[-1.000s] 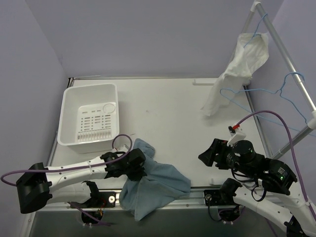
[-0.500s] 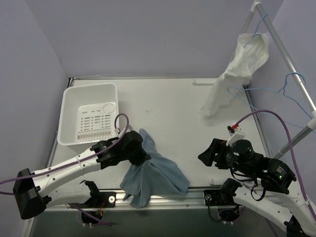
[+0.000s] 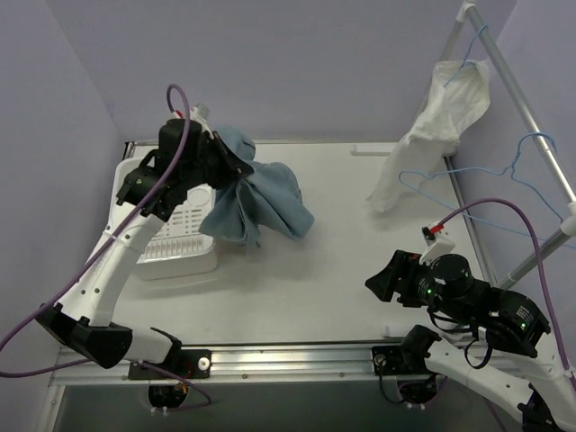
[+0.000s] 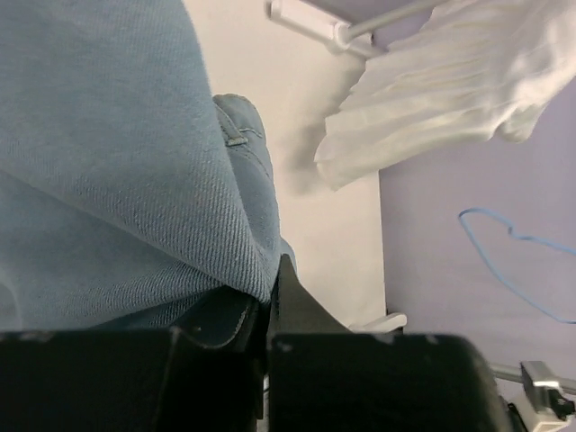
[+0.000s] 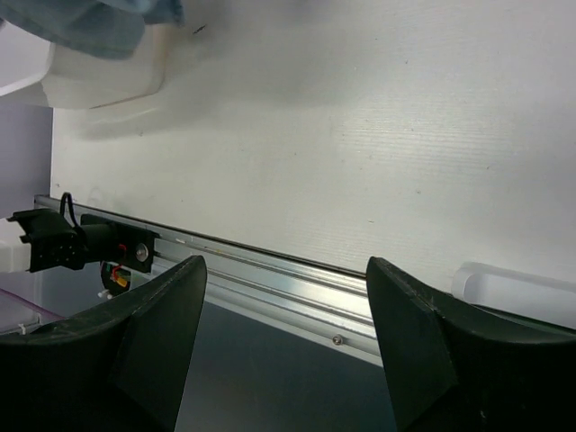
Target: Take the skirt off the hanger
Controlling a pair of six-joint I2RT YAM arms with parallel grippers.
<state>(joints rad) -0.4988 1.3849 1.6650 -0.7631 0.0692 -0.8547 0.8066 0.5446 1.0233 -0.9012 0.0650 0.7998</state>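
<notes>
I am holding the skirt [image 3: 265, 202] aloft with the left pincer [image 4: 268, 310], whose jaws are pressed together on a fold of the blue denim near its upper edge. The cloth is draping down over the fingers, so the wrist view is showing fabric in its upper left. The skirt is hanging clear of the tabletop [image 3: 360, 234], bunched beside and partly above the right edge of the white bin [image 3: 175, 264] at the left. It is well apart from the rack on the right, and no hanger is showing on it.

I am gripping high on the cloth so that the hem is hanging free of the bin's rim rather than dragging on it. From here the bin looks like the likely drop spot, though that is only my reading.

The right pincer [image 5: 283, 288] is hovering well above the near right of the tabletop with its jaws standing apart and nothing between them, out of the way of the left arm's load.

On the rack, a bare blue hanger [image 3: 538, 134] is hanging from the rail [image 3: 522, 99], and a white garment [image 3: 441, 117] is hanging further back.
</notes>
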